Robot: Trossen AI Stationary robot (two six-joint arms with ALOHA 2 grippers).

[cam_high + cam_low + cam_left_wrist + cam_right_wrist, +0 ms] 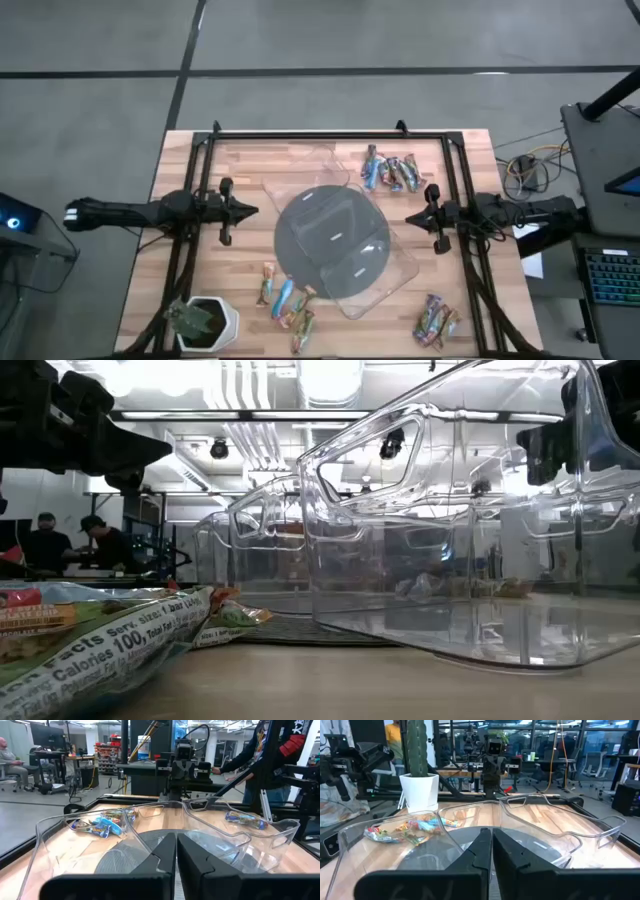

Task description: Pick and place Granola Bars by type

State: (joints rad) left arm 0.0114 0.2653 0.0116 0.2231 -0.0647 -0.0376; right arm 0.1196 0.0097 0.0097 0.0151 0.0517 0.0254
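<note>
Waiting level at opposite table edges, both pincers pressed together, holding nothing.

Lying on pale wooden table (240, 160) around grey disc (331, 240) and clear plastic trays (395, 262): shiny wrapped Granola Bars (392, 172); left gripper (252, 210) and right gripper (411, 217) clear of them; nearest wrapper printing "Calories 100".

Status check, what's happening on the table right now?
Left gripper and right gripper shut, empty. Granola bars lie in piles, untouched. Clear trays and grey disc fill the middle.

Three clear plastic trays (378, 262) overlap a grey disc (330, 240) at the frame's centre, with a white-potted plant (205, 322) at lower left.
</note>
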